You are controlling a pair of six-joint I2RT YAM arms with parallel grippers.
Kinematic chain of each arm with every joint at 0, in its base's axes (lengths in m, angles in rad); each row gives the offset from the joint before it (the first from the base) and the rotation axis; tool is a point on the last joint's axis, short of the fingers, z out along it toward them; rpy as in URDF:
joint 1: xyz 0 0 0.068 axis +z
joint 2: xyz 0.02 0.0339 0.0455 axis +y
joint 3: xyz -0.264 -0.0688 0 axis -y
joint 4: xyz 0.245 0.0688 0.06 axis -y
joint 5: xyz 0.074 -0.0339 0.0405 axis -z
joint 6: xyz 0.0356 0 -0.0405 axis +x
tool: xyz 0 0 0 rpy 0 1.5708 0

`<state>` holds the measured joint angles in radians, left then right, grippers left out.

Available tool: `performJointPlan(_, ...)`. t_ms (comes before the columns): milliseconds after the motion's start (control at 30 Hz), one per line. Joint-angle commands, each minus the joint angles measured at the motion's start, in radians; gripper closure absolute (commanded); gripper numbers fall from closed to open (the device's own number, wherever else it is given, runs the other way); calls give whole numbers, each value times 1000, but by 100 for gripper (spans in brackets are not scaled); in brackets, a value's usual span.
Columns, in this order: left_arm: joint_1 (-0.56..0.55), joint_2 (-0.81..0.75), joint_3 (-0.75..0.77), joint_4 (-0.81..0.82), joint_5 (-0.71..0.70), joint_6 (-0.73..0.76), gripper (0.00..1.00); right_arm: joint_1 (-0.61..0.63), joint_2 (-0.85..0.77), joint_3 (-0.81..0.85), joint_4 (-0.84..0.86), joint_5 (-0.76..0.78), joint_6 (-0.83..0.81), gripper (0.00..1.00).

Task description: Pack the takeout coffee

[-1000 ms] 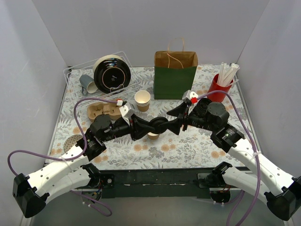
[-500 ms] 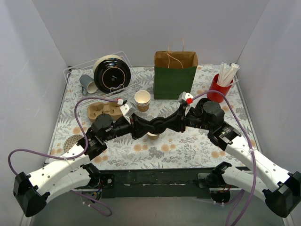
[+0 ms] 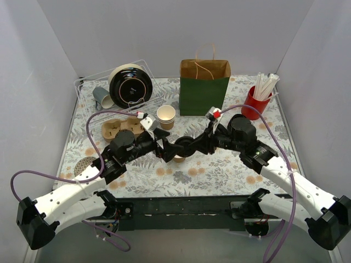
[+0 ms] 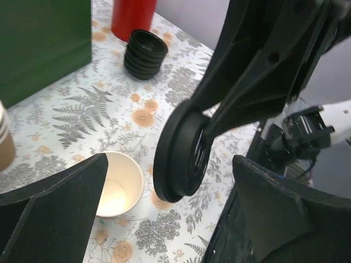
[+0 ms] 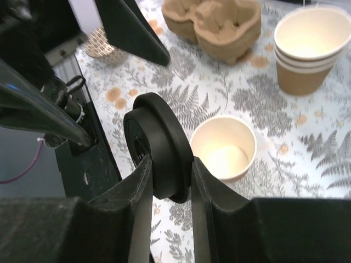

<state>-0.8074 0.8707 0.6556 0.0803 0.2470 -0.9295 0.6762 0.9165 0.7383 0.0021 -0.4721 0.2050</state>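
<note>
Pinching a lid on edge in the right hand, above and just beside the lidless cup on the counter, with the left hand spread wide alongside; best tipped flat, centred on the rim and pressed evenly, cup steadied

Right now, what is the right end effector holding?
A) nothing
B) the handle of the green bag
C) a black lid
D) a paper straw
C: in the right wrist view the right end effector has its fingers closed on a black lid, held on edge just beside the lidless cup.
</note>
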Motion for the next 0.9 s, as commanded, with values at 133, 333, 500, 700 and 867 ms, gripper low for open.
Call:
performJointPlan(133,1,5,150,-224,-474,-85,2,-1,192,185,-187,79,112,92)
performJointPlan(333,2,-21,112,-352,-543,-193,4,-38,379,353,-266,4,146,91)
performJointPlan(500,5,-9,73,-398,-454,-308,13,-55,531,450,-372,-62,113,91)
performJointPlan(700,8,19,26,-375,-391,-364,15,-64,608,484,-421,-112,83,91)
performJointPlan(867,8,56,-2,-343,-359,-390,16,-67,653,495,-452,-144,65,91)
